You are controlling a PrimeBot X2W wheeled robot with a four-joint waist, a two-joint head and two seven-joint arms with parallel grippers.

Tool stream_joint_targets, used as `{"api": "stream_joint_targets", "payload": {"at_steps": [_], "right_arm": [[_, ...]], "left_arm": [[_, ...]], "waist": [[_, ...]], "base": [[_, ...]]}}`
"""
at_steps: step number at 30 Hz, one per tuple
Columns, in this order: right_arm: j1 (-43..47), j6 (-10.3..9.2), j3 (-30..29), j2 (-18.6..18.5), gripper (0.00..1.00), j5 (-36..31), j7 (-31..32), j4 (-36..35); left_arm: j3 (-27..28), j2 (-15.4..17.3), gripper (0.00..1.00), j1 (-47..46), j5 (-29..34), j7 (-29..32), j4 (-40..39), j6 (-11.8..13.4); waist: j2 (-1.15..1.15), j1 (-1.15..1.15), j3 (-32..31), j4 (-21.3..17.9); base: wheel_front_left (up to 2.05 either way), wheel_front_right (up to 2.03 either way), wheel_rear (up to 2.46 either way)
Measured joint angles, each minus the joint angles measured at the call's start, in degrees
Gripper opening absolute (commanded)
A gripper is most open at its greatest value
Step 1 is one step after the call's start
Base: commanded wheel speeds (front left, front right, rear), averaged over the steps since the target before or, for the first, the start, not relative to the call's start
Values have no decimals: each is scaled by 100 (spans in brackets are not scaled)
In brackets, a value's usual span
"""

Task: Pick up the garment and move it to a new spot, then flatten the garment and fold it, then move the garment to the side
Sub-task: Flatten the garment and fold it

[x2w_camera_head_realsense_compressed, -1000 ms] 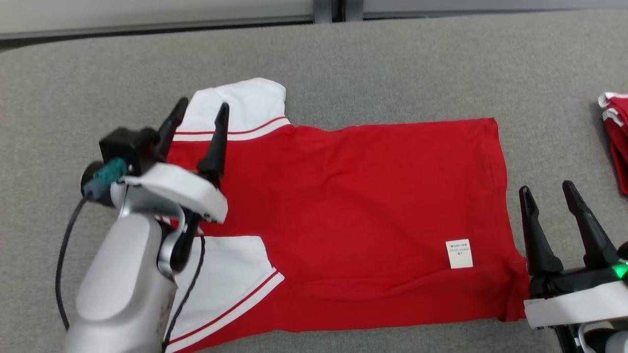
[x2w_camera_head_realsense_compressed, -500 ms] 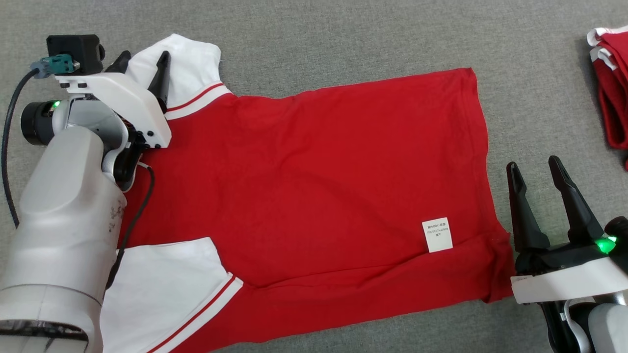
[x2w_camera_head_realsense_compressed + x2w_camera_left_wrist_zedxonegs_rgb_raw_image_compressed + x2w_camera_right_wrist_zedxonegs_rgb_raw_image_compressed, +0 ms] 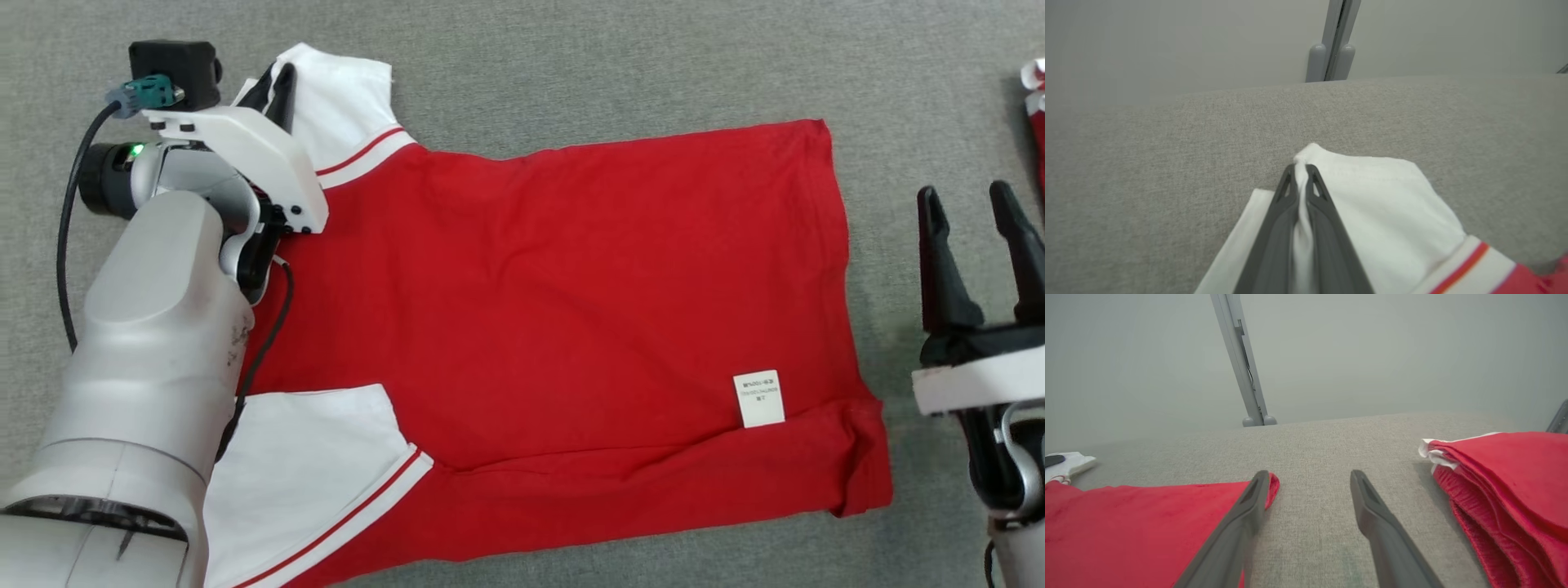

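Jaws: left gripper [image 3: 1301, 168] pinching white sleeve [image 3: 347, 106]; right gripper [image 3: 970, 202] spread, just beside hem [image 3: 841, 245]. Carry sleeve inward low, so the shirt [image 3: 571, 286] lies flat, undragged.

the garment [image 3: 571, 286] is showing red, its sleeves [image 3: 343, 90] white with a thin red stripe; the surface [image 3: 612, 57] is looking grey.

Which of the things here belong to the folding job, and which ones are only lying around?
Belong to the job:
red garment, spread out
left gripper, shut on its white sleeve
right gripper, open, beside the hem

Just lying about:
pile of folded red clothes at the right
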Motion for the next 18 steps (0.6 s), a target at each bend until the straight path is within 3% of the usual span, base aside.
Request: {"api": "stream_joint_targets", "payload": {"at_steps": [8, 14, 15, 16, 17, 18], "right_arm": [[-1323, 0, 606, -495, 100, 443, 287, 1126], [-1664, 0, 1131, -880, 100, 769, 756, 1940], [-1701, 0, 1192, -938, 87, 849, 780, 1968], [-1750, 0, 1261, -1010, 49, 891, 848, 2001], [-1784, 0, 1305, -1069, 34, 956, 909, 2015], [-1794, 0, 1355, -1112, 0, 1037, 957, 2015]], "left_arm": [[-270, -276, 0, -189, -146, -536, -46, -14], [-560, -367, 0, -176, -379, -812, -311, -15], [-588, -368, 0, -162, -411, -848, -365, -15], [-614, -370, 0, -148, -454, -882, -416, -15], [-632, -371, 0, -129, -460, -917, -475, -15], [-634, -375, 0, -101, -468, -953, -530, -15]], "waist": [[0, 0, 106, 423], [0, 0, 162, 716], [0, 0, 167, 747], [0, 0, 168, 769], [0, 0, 166, 785], [0, 0, 158, 795]], "base": [[0, 0, 0], [0, 0, 0], [0, 0, 0], [0, 0, 0], [0, 0, 0], [0, 0, 0]]}}
